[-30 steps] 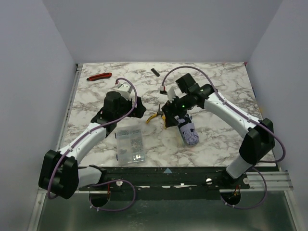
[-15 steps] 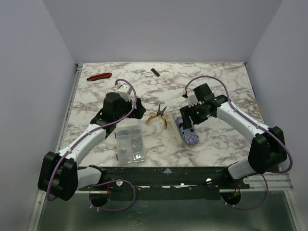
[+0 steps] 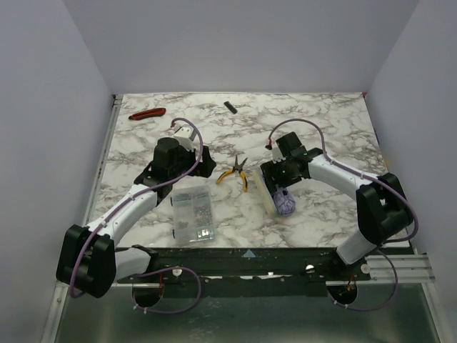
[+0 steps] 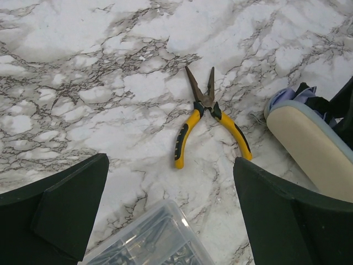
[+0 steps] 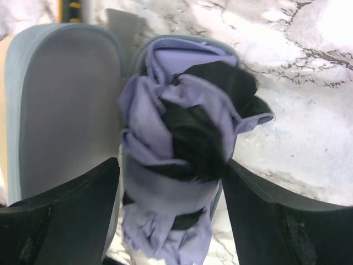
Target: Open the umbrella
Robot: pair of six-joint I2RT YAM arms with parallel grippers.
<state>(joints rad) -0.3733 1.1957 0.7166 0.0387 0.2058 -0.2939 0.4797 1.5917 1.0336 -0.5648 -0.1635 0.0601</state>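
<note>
The umbrella (image 3: 285, 204) lies folded on the marble, a lavender and black bundle (image 5: 182, 138) in one half of its case. The cream case lid (image 3: 265, 194) lies flipped open to its left, also seen in the left wrist view (image 4: 309, 141). My right gripper (image 3: 280, 188) reaches down over the bundle. Its two dark fingers (image 5: 77, 215) lie against both sides of the bundle, and the right gripper (image 5: 171, 168) is still closing on the umbrella. My left gripper (image 3: 204, 161) hovers open and empty left of the pliers, its jaws wide apart (image 4: 171, 190).
Yellow-handled pliers (image 3: 235, 171) (image 4: 207, 118) lie between the two grippers. A clear plastic parts box (image 3: 193, 216) (image 4: 149, 240) sits below the left gripper. A red-handled tool (image 3: 147, 113) and a small black object (image 3: 230, 107) lie near the far edge.
The cream case has come open, its lid flipped out to the left. My right gripper moved right, then settled down over the umbrella bundle. The left arm stayed still.
</note>
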